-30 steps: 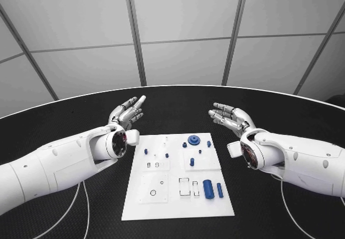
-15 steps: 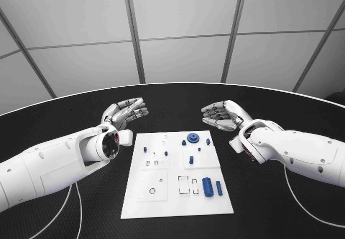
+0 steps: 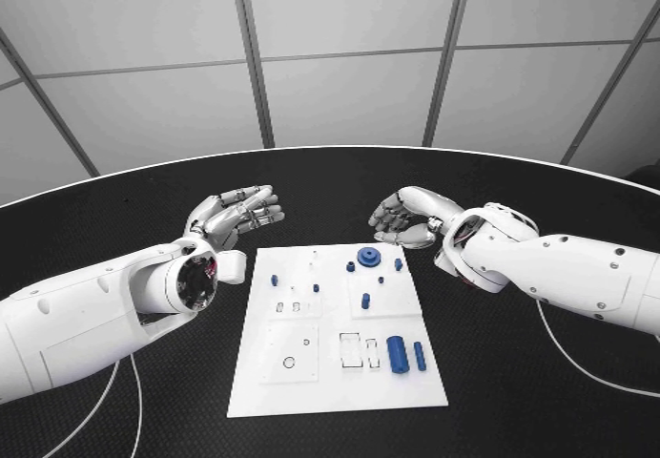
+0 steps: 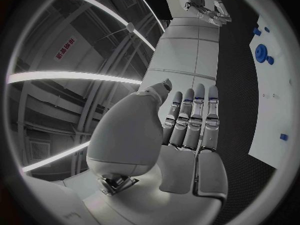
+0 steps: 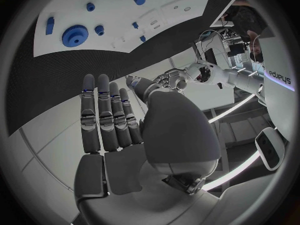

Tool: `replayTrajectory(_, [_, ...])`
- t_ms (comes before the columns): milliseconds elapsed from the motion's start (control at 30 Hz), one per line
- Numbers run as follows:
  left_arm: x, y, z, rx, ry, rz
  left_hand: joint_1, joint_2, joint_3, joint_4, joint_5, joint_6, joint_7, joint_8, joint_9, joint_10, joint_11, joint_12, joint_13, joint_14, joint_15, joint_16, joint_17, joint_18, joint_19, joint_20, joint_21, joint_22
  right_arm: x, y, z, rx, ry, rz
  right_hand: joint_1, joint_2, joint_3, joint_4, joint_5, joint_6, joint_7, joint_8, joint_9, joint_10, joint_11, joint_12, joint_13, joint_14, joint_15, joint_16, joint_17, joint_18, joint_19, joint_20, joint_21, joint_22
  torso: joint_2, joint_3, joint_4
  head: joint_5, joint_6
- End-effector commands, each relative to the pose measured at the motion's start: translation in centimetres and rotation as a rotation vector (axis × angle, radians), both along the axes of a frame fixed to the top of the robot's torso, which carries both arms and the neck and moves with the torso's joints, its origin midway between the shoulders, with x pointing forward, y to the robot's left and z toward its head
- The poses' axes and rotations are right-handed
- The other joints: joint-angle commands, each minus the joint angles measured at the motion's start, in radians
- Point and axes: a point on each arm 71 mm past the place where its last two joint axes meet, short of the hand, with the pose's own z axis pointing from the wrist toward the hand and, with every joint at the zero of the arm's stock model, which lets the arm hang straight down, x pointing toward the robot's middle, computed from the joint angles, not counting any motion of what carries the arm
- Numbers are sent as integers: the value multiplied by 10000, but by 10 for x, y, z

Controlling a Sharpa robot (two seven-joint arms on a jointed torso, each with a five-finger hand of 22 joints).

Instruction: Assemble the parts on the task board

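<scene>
The white task board point(image 3: 305, 382) lies in the middle of the black table. On it a blue gear point(image 3: 369, 258) sits at the far end, with small blue pegs point(image 3: 364, 301) around it. A thick blue cylinder point(image 3: 398, 355) and a thinner one point(image 3: 418, 356) lie nearer me on the right. My left hand point(image 3: 237, 215) hovers beyond the board's far left corner, holding nothing. My right hand point(image 3: 406, 218) hangs just beyond the gear, fingers pointing down, with nothing in it. The wrist views show each hand's fingers side by side: left hand point(image 4: 181, 135), right hand point(image 5: 119, 120), gear point(image 5: 75, 35).
Bare black table surrounds the board on all sides. My white forearms point(image 3: 96, 315) flank the board left and right. A thin white cable point(image 3: 137, 401) runs across the table near my left arm. The board point(image 4: 275, 85) also has several unfilled recesses point(image 3: 351, 351).
Both hands drew in toward the board's far end. The right hand swung left to just beyond the gear, turning over. Its fingers were stretched out earlier and now curl in.
</scene>
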Motion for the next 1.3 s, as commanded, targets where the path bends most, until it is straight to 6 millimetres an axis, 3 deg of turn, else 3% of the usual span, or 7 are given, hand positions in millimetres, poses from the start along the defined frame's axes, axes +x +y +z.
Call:
replayTrajectory(33, [-4,-2,5,-48,-32,-144,-15,-88,52,-3,23,63,294,-28,-15,65,-10,-52,-12,57,25,18,15,199,73,-16,47,-1,1,5,2,-816,-283,67,-16,-111,-202,-70,-56,182,-109,45,83,288,-175,-63,60,853,-331,587,720,176,1055,-406,780,402,258,-14,118,-97,20])
replayTrajectory(133, [-8,-3,11,-84,-94,-250,-44,-120,96,-11,23,54,301,-47,-24,56,-2,-94,-14,49,32,2,19,196,75,-18,50,-5,1,11,2,-1519,-408,22,-139,-326,-143,66,78,202,-249,-61,135,384,-315,-59,225,1818,-610,1910,2072,133,1894,-699,1784,1029,472,-3,179,-155,134])
replayTrajectory(300, [-13,-3,18,-120,-161,-362,-80,-148,141,-17,23,44,309,-67,-33,46,8,-138,-15,38,41,-16,23,197,84,-22,57,-8,3,19,3,-2557,-582,-123,-310,-621,160,351,61,49,-270,-202,266,-165,-317,-39,451,2036,-611,4005,4244,99,2175,-777,2786,1800,670,-9,245,-218,243])
replayTrajectory(400, [-16,-3,21,-146,-177,-438,-106,-162,164,-17,22,40,315,-78,-38,43,14,-161,-15,34,46,-26,26,200,98,-26,67,-8,4,24,4,-3068,-697,-219,-374,-763,262,493,37,-97,-289,-232,405,-586,-302,-37,622,2249,-597,6546,6629,-254,2499,-784,5480,4792,772,-7,281,-223,291])
replayTrajectory(533, [-18,-4,24,-168,-194,-501,-136,-177,188,-17,22,38,320,-88,-43,43,19,-185,-14,28,51,-37,29,201,114,-30,78,-7,5,28,5,-3536,-729,-275,-357,-835,331,554,85,-226,-290,-229,544,-798,-286,-9,788,2339,-556,7939,7879,-455,2558,-782,7109,6616,947,-4,381,-303,422])
replayTrajectory(900, [-21,-6,29,-212,-252,-609,-179,-206,219,-21,22,29,333,-106,-51,36,30,-222,-13,16,60,-55,34,201,135,-37,94,-6,7,37,2,-4270,-485,-254,-371,-885,344,663,88,-453,-394,-199,806,-1070,-242,44,1066,2510,-485,9623,9321,-773,2635,-681,9629,9547,1130,-44,521,-412,416])
replayTrajectory(1300, [-21,-7,31,-217,-248,-662,-222,-225,242,-19,21,21,340,-122,-58,30,39,-253,-12,4,68,-71,37,199,145,-40,102,-7,9,40,0,-4506,-310,-261,-349,-866,382,696,91,-484,-404,-160,920,-1048,-250,101,1182,2572,-485,10146,9755,-868,2685,-622,10340,10391,1256,-49,586,-476,513])
